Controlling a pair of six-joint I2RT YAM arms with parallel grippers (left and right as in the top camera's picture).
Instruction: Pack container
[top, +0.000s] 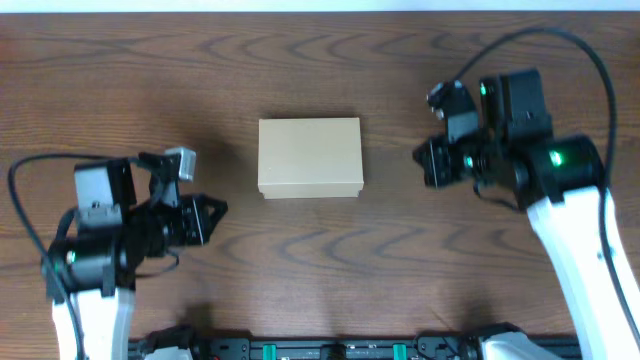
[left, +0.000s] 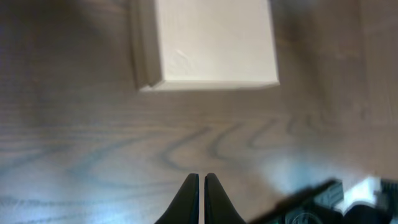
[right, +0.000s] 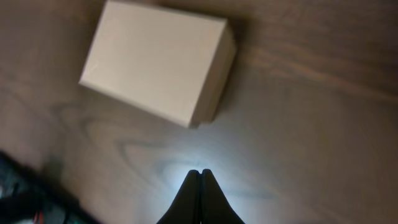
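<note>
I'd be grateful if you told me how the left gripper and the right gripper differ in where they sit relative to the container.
The left gripper sits left of the container, about level with its front edge; the right gripper sits right of it, level with its middle. The left gripper looks closer to the container than the right gripper. Both are shut, empty and pointed toward the closed container, touching nothing.
</note>
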